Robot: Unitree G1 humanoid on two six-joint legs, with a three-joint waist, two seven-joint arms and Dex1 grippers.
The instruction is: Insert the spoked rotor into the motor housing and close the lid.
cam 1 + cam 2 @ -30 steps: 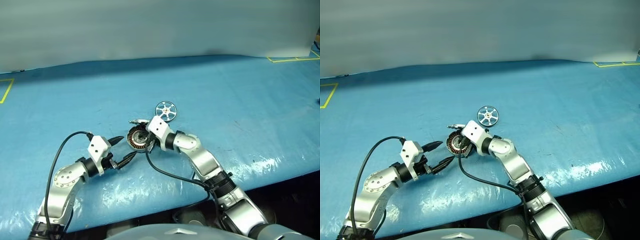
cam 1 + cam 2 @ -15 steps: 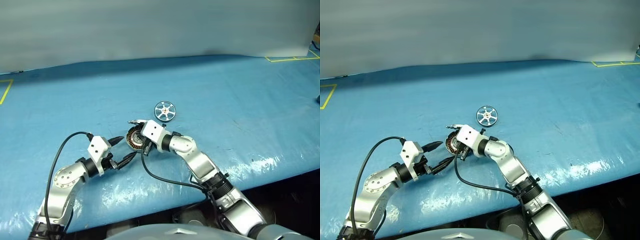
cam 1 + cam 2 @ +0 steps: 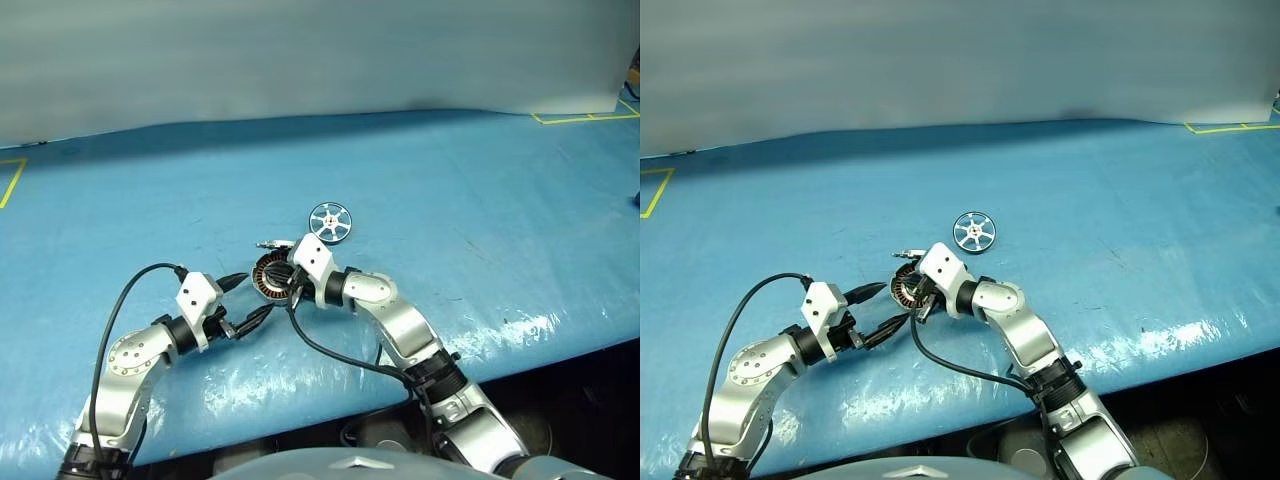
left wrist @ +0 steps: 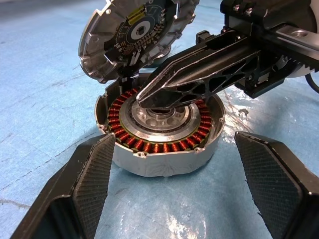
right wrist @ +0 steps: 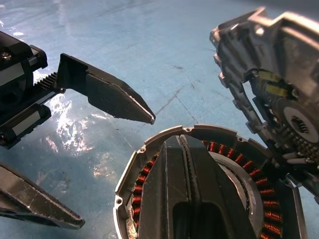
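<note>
Blue wrinkled sheet over the table [image 3: 480,200], grey wall behind. Landmark = motor housing [image 4: 164,132], sitting on the sheet, lid [image 4: 134,35] swung up and standing open on its hinge at the far rim. Copper windings exposed, centre hub bare, no rotor in yet.

Spoked rotor [image 3: 331,221] lies flat on the sheet just beyond the housing, to the robot's right of it, apart from both grippers.

Right gripper [image 4: 149,97]: fingers pressed together, empty, tip poking down over the housing's centre hub; contact can't be confirmed. Left gripper [image 3: 248,297]: fingers spread wide, empty, just beside the housing on its near-left side, bracketing it without touching.

Judgement: still pre-pick. To do it well, pull the right tip clear of the housing without bumping the lid, open, take the rotor by the rim, keep it level, centre it on the hub before lowering. Left can steady the housing wall. Off-axis entry risks jamming on the windings.
</note>
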